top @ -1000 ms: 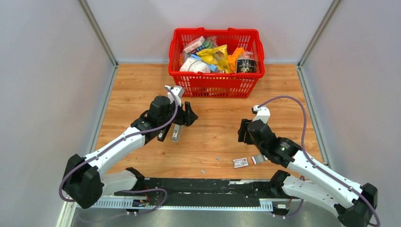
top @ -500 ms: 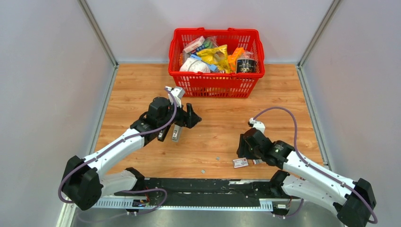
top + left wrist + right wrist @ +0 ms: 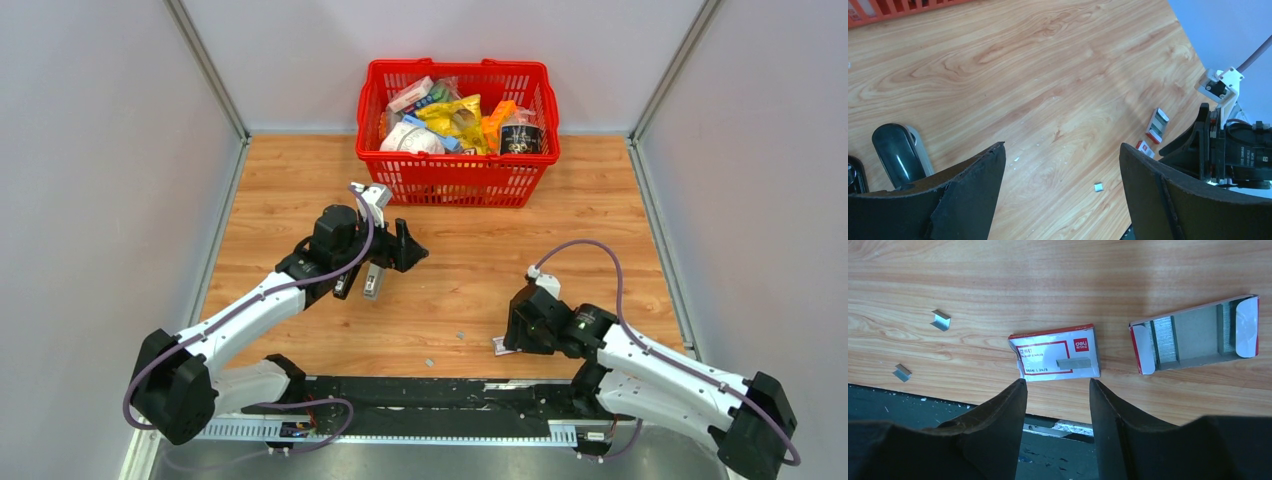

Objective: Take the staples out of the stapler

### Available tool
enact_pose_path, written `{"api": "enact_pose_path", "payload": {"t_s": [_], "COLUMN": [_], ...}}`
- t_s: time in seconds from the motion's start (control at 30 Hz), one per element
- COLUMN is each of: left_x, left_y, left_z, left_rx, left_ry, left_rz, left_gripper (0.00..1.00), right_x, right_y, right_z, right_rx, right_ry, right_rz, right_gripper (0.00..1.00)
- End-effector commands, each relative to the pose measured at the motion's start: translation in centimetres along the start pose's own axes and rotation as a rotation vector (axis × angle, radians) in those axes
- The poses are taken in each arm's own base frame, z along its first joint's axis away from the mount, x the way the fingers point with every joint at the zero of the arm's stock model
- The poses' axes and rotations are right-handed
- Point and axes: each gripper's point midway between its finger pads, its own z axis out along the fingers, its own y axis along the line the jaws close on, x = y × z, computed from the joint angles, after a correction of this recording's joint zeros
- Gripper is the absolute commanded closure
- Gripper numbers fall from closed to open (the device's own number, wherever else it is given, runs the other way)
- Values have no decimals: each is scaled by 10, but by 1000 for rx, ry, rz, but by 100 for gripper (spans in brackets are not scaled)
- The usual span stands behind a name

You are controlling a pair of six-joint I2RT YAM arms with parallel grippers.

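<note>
**Grippers empty, staple strip [image 3: 1074, 363] on white-and-red box [image 3: 1048, 352]**

Right gripper [image 3: 1057, 385] hovers at the white-and-red box's near edge, jaws partly apart, holding nothing. The staple strip lies on it, long axis along the box's length, ends pointing left-right. Staple bits [image 3: 941, 320] lie left of the box. Stapler [image 3: 372, 282] sits far left beyond it. The left gripper [image 3: 1062, 150] is beside the stapler, spread wide, empty.

The left gripper [image 3: 1062, 150] spreads wide; the right gripper [image 3: 1056, 385] seems half-parted, angled downward.

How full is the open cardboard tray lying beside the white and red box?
Partly full. The tray holds staple strips standing at both ends, with bare cardboard showing across its middle.
</note>
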Motion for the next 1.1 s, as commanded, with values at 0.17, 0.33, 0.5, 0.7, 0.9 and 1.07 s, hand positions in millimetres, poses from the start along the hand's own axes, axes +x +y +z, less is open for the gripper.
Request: {"api": "enact_pose_path", "payload": {"t_s": [0.17,0.33,0.5,0.7,0.9,1.07], "left_x": [-6,-3,-2,-1,-1,-1], "left_y": [-4,-4,-3,-3,-2,-2], "left_z": [1,4,5,7,7,7], "left_rx": [25,30,26,37,29,27], "left_ry": [-21,-9,-6,2,4,7], "left_rz": [25,22,29,26,35,37], "left_gripper": [10,10,10,10,10,10], "right_x": [12,17,22,25,18,9], "right_y": [-11,-13,-12,-15,-11,-4], "right_z": [6,9,8,12,18,25], "right_rx": [72,107,106,122,138,152], "right_ry": [30,44,63,68,52,39], "right_rz": [29,-5,-25,-25,-46,-87], "right_gripper": [48,48,48,48,48,47]}}
